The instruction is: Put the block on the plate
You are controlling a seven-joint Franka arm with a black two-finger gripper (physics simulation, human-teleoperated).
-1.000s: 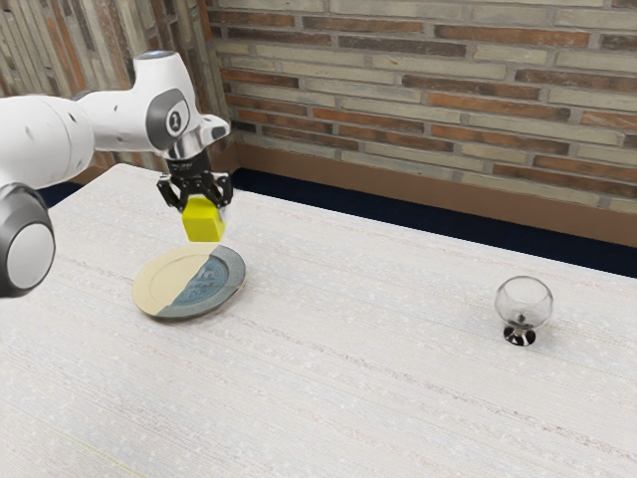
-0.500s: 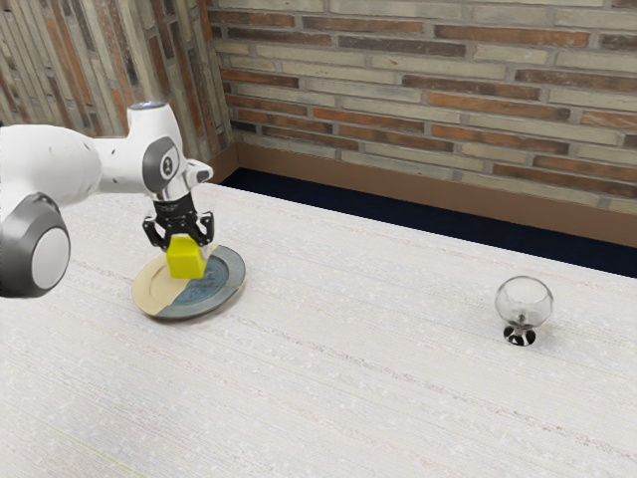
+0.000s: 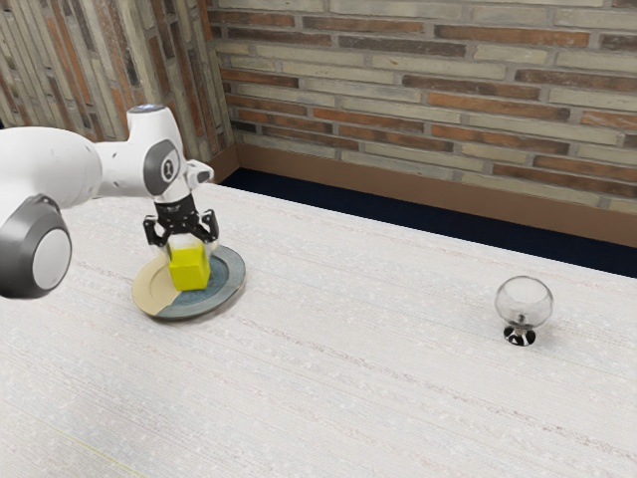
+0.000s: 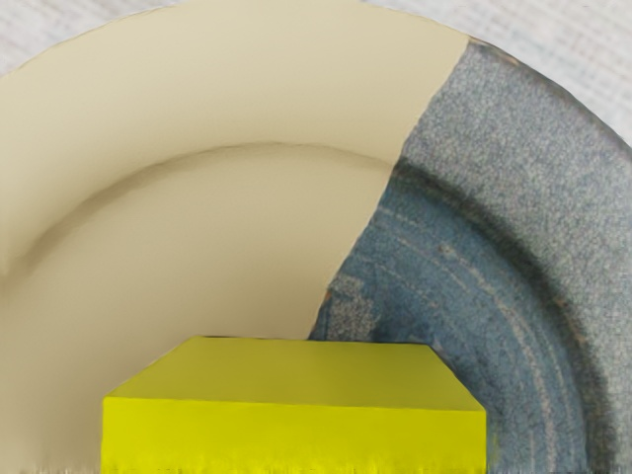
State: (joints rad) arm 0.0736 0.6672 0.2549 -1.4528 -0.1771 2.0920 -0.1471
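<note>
Behind everything in the exterior view, brick wall (image 3: 428, 80), mixed orange, brown and pale grey, with a brown skirting (image 3: 398, 177) along its foot and a dark blue strip (image 3: 418, 226) below that. Next, white, faintly streaked surface (image 3: 378, 378), carrying the tableware. White arm (image 3: 60, 164) with grey joint caps comes in from the exterior view's left, its hand above the plate (image 3: 150, 291). Plate is round, lying flat, part beige, part blue-grey, with a clean seam between the two colors; wrist view shows the seam and the raised rim. Black gripper (image 3: 190, 244) points down over the plate, fingers spread wider than the block (image 3: 189, 271), not clamped on it. Clear round glass (image 3: 524, 301) with a black and white base stands upright toward the exterior view's right, well apart from the plate. Smallest, the yellow block: on the plate near its middle, upright, just under the gripper. Wrist view has the block at the end of the color seam, with beige and blue showing beside it.
</note>
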